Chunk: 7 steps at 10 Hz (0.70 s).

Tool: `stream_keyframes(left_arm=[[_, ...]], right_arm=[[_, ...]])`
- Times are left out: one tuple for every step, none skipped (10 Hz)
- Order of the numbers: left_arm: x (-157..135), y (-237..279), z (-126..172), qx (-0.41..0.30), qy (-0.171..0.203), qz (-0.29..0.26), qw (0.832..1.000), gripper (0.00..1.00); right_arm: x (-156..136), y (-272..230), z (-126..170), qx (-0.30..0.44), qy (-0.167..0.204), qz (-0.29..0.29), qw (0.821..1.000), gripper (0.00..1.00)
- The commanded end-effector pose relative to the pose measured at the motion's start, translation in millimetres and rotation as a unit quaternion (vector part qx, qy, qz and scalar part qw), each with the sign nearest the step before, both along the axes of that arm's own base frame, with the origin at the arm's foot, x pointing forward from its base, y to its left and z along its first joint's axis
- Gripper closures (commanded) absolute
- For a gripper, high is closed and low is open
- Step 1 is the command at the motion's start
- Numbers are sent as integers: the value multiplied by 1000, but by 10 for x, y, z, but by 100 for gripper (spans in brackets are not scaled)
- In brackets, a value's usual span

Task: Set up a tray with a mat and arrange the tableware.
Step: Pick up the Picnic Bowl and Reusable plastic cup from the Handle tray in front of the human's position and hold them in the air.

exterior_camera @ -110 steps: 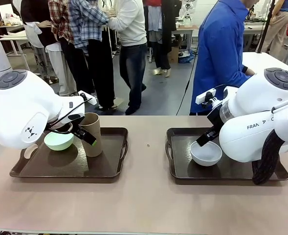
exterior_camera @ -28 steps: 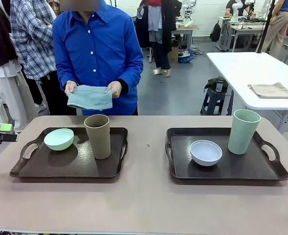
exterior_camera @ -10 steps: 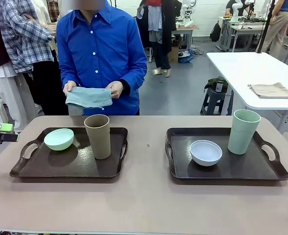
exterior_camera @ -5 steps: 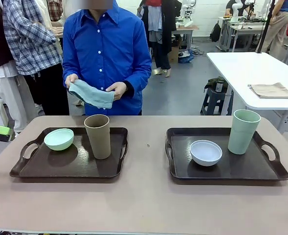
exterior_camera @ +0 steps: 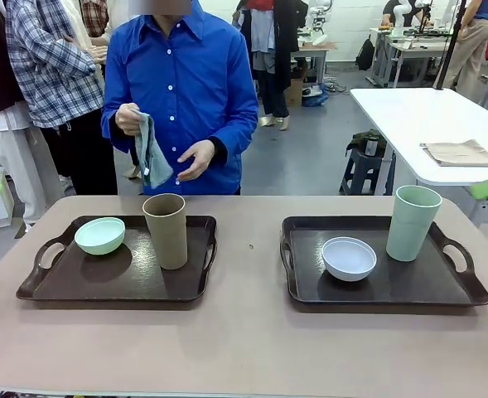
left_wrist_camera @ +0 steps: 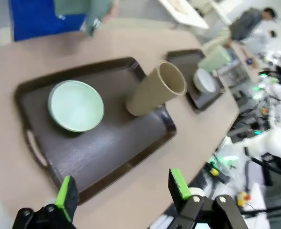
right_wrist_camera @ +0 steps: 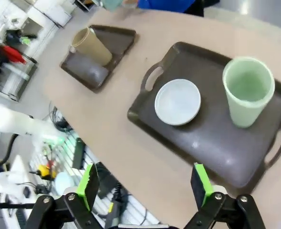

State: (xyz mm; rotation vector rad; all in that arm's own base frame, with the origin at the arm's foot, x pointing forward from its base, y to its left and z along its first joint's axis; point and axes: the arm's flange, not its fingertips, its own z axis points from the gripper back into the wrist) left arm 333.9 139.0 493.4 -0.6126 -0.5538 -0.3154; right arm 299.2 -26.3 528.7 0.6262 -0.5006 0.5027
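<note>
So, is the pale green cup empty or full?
Empty: the right wrist view looks into the pale green cup; its inside is bare.

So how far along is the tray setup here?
Done: the mint green bowl and brown cup stand on the left tray, the white bowl and pale green cup on the right tray. In hand: the person holds a blue-green cloth, likely the mat. Left: no mat lies on either tray. The left claw and right claw are open, empty.

Front view: from the near edge of the table (exterior_camera: 244, 348), facing the person (exterior_camera: 186, 83) across it, with left tray (exterior_camera: 111, 286) and right tray (exterior_camera: 393, 290) both near. Left wrist view: raised, angled down over the left tray. Right wrist view: likewise over the right tray. Every view takes in both trays.
</note>
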Motion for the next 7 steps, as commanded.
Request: stream_keyframes(left_arm=[[29,-156,334,57,30,54,996,0],[29,-190,486,77,37,78,993,0],[61,-256,613,99,41,99,989,0],[125,-334,711,123,51,123,983,0],[214,-439,831,150,73,148,975,0],[276,-529,900,166,86,162,969,0],[316,-613,972,172,93,167,966,0]], right_arm=[[493,462,-33,-55,-24,23,998,0],[694,729,-21,-69,-32,41,996,0],[915,985,-47,-80,-34,62,994,0],[1123,1238,-138,-99,-53,73,991,0],[1360,1535,-276,-111,-74,77,988,0],[1523,1782,-449,-101,-42,106,988,0],[1611,2003,-596,-83,-3,143,986,0]])
